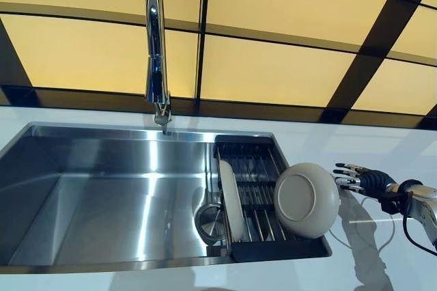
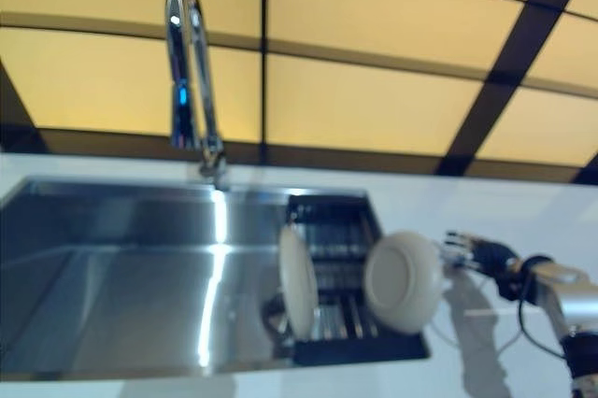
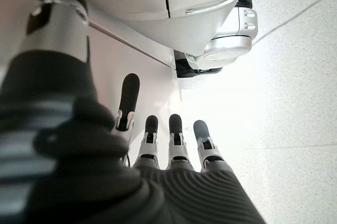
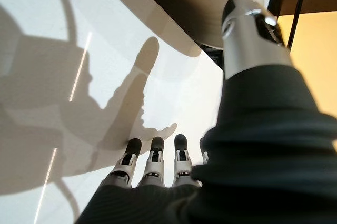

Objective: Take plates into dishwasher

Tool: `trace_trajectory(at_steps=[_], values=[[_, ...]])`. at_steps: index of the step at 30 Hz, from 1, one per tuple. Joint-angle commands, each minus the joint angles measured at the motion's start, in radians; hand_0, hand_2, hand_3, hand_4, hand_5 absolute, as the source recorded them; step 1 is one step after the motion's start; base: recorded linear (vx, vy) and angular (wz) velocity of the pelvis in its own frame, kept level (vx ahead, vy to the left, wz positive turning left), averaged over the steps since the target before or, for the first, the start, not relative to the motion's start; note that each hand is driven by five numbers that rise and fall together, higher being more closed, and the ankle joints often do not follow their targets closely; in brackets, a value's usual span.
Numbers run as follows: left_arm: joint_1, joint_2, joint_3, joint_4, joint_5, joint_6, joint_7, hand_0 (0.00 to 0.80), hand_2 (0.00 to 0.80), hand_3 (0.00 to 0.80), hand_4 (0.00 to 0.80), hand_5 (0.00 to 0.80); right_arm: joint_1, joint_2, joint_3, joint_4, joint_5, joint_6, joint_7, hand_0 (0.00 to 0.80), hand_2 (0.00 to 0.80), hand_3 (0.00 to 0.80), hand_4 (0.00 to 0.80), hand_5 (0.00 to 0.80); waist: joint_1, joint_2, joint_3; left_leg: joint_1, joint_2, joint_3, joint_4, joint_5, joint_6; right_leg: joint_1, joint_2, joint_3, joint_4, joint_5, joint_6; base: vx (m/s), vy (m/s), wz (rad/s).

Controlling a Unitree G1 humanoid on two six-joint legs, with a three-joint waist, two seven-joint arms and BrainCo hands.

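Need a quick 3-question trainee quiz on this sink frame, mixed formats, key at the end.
1. True or false: the right hand is already gripping the round plate.
2. Multiple choice: where do the two plates stand? A) flat on the sink floor B) on edge in the dark rack at the sink's right end C) on the counter
3. Fill in: the left hand shows only in its own wrist view, hanging with fingers ____ and holding nothing.

Key: 1 false: the hand is beside the plate, over the counter, fingers extended. 2 B: the thin plate stands left of the round one. 3 straight.
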Motion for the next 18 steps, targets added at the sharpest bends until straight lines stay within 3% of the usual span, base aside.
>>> trace_trajectory(at_steps=[1, 18], values=[[-0.141, 0.049, 0.043, -0.024, 0.010, -0.079, 0.011, 0.000, 0.000, 0.000, 0.000, 0.000, 0.044, 0.000, 0.095, 0.017, -0.012, 0.013, 0.084, 0.000, 0.000, 0.000, 0.000, 0.000, 0.013, -0.017, -0.006, -0.001, -0.036, 0.048, 0.039, -0.047, 0.044, -0.009, -0.007, -0.013, 0.065, 0.012, 0.034, 0.000, 0.000, 0.00], [-0.127, 0.062, 0.058, -0.013, 0.026, -0.110, 0.006, 0.000, 0.000, 0.000, 0.000, 0.000, 0.080, -0.062, 0.058, 0.002, 0.039, -0.084, 0.136, 0.000, 0.000, 0.000, 0.000, 0.000, 0.013, -0.040, -0.001, -0.002, -0.034, 0.054, 0.045, -0.052, 0.044, 0.005, 0.006, -0.013, 0.052, 0.012, 0.030, 0.000, 0.000, 0.00]])
